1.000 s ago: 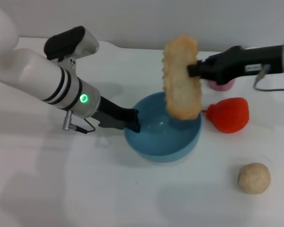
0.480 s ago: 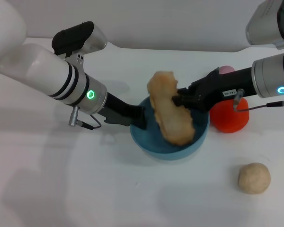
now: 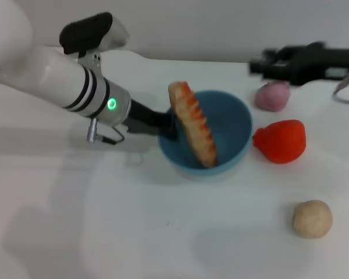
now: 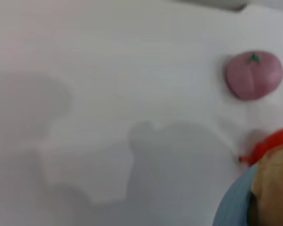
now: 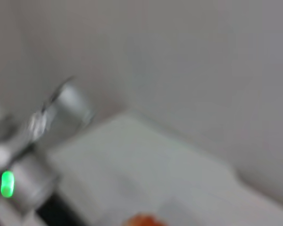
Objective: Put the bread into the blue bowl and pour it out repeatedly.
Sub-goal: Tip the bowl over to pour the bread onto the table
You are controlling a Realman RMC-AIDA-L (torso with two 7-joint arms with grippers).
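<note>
The blue bowl (image 3: 230, 125) sits mid-table, tipped a little. My left gripper (image 3: 167, 127) is shut on its left rim. The bread (image 3: 193, 124) stands on edge inside the bowl, leaning against the rim beside that gripper, with its upper end sticking out above the rim. My right gripper (image 3: 260, 64) is pulled back to the far right, high above the table, open and holding nothing. The left wrist view catches a slice of the bowl's rim (image 4: 232, 207) and one end of the bread (image 4: 273, 188).
A red pepper-like toy (image 3: 281, 140) lies just right of the bowl, with a pink round fruit toy (image 3: 272, 96) behind it. A small beige dough-like ball (image 3: 312, 218) rests at the front right. White tabletop (image 3: 104, 232) spreads to the front left.
The right gripper lowered the bread into the bowl, let go and drew back up to the far right. The bread now leans in the bowl, which the left gripper still holds.
</note>
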